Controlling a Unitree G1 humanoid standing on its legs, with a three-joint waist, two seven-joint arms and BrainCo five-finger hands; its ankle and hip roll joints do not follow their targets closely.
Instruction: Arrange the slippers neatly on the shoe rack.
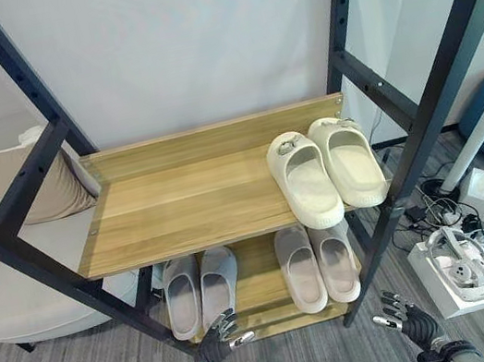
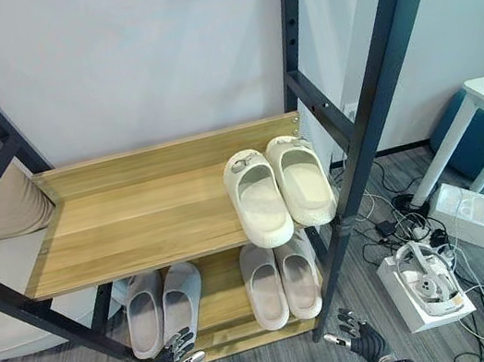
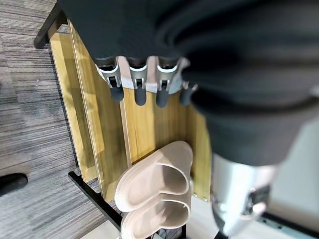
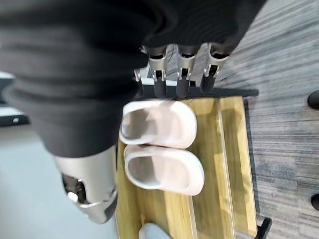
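Nearest, at six o'clock, the left hand [image 1: 219, 340] and right hand [image 1: 404, 314] hang low before the shoe rack [image 1: 180, 201], fingers relaxed, holding nothing. The cream slippers [image 1: 324, 169] sit side by side at three o'clock on the upper shelf, heels overhanging its front edge, long axes running front to back. On the lower shelf, the grey slippers [image 1: 201, 289] and the pale slippers [image 1: 317, 262] also lie paired, front to back. Placing looks done; at most, the cream pair wants nudging back.

Shoe rack [image 1: 181, 206]: cream slippers [image 1: 324, 169] at upper shelf's right edge; two grey pairs [image 1: 201, 288] [image 1: 316, 264] on lower shelf.
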